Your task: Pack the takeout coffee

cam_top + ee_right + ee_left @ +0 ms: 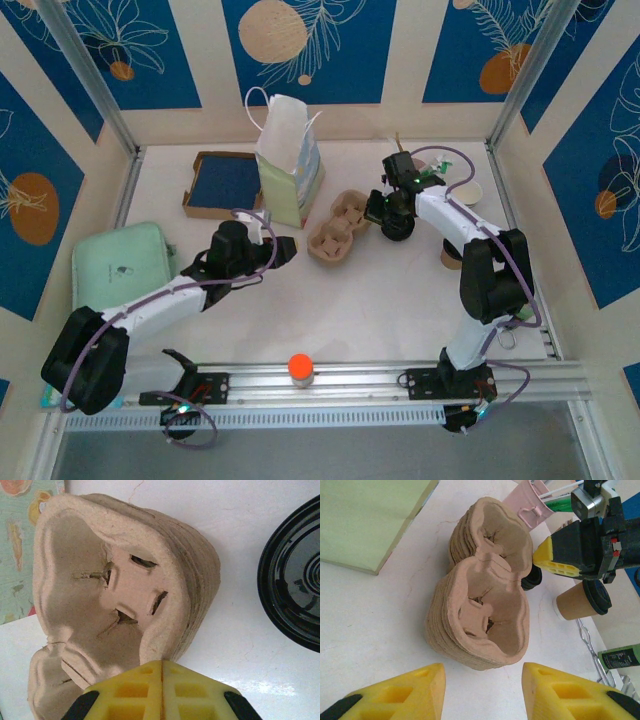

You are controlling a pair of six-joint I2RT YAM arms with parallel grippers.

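You've one stack of brown, two-well pulp carriers (485,605); left end effector (482,672) spread, right end effector (161,667) pressed together at its two o'clock.

Light: bright and even, coming from overhead.
Shadows: soft and short under the cup carrier (480,615).
Glare: a white sheen on the tabletop (260,685), with reflections on the black lid (295,580).
Focus: the yellow fingers (135,692) are blurred up close.
Distortion: the overhead view bows slightly at its edges.
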